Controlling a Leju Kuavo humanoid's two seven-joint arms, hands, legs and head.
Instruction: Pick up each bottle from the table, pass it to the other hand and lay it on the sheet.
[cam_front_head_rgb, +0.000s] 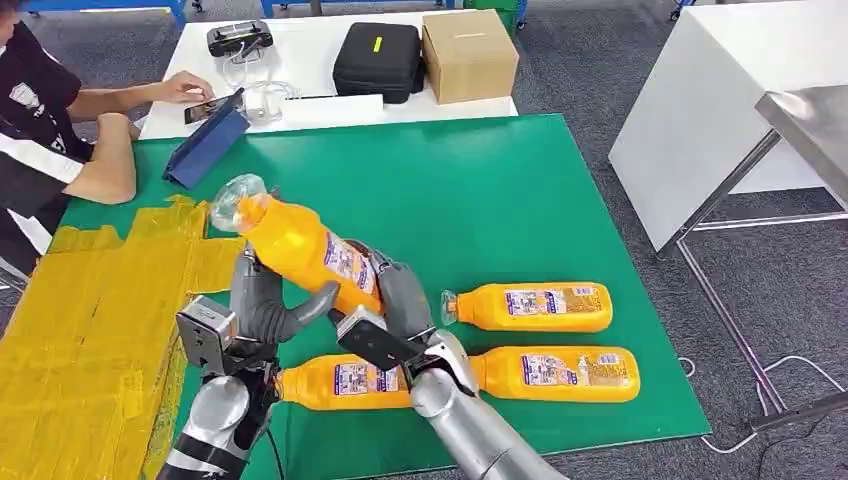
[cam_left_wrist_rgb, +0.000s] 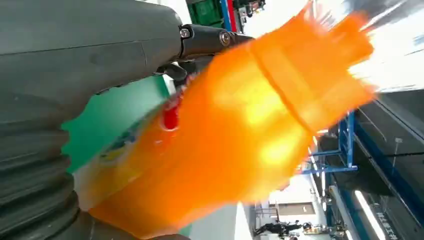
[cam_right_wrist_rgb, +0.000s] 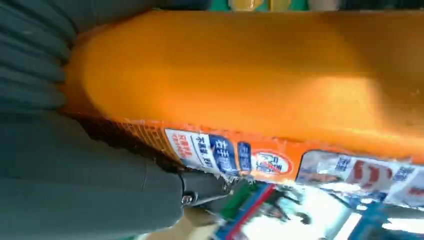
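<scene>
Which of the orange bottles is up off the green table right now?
The tilted bottle, held by the right robot hand. The other three lie flat on their sides on the green table.

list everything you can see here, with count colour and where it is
bottle in hand: 1, orange, held up by the right hand
bottles on mat: 3, orange, lying on their sides near the front
mat: 1, green, covering the table
sheet: 1, yellow, left part of the table
tablet: 1, blue, far left of the mat
case: 1, black, white table behind
box: 1, brown cardboard, beside the case
person: 1, dark shirt, far left
left hand: grey, open beside the bottle
right hand: grey, gripping the bottle
</scene>
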